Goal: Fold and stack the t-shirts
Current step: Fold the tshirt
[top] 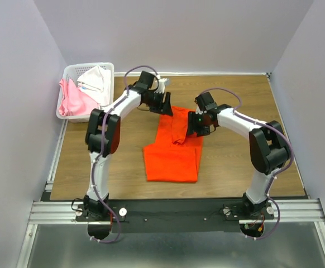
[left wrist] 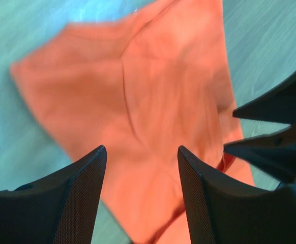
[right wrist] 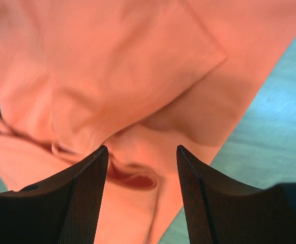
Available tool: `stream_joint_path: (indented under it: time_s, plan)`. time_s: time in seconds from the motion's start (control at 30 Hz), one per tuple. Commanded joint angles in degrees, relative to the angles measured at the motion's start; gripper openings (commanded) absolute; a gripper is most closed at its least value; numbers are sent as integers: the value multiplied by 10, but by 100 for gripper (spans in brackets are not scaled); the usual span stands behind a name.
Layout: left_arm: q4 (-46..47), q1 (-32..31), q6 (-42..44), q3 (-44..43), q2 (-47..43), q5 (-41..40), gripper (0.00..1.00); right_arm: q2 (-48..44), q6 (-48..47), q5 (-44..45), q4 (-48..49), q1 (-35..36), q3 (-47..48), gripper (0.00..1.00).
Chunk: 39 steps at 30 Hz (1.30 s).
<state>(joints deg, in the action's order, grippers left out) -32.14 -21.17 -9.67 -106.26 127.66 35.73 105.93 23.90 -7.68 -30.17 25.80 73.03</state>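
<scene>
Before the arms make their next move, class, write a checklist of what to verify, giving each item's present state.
1. Left pincer open and empty: ok.
2. Right pincer open over the orange t-shirt: ok.
3. Orange t-shirt lying smooth: not ok, a fold is bunched at its middle.
4. Pink t-shirt and white t-shirt out of the basket: not ok, white in it, pink draped over its rim.
5. Either pincer touching cloth: cannot tell.

There's the plain bright orange shirt (top: 172,156), brown wood-grain bench (top: 79,182), a pale pink shirt (top: 72,101) and a white shirt (top: 97,78), white lattice basket (top: 73,71), left arm (top: 98,167) and right arm (top: 238,120) white with black joints, purple cables (top: 224,90).
</scene>
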Motion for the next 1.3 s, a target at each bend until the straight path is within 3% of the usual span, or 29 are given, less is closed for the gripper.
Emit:
stream_joint_path:
  time_s: [0.0,0.17,0.33,0.7,0.9,1.27]
  plan:
    - [37,17,-3,145,-108,-28,67,-43,-15,-51,-2,2,-34,63]
    - [31,33,27,299,-217,-36,70,-71,-12,-59,-2,3,-79,63]
    - [64,39,25,352,-247,-17,72,-68,-7,-49,0,3,-90,63]
    - [125,38,-23,208,-117,69,72,18,-13,-1,6,3,-14,63]
    - [151,31,-44,176,-60,110,72,73,-3,23,5,3,40,63]
    - [119,27,-72,49,68,68,72,180,-21,8,2,-8,146,67]
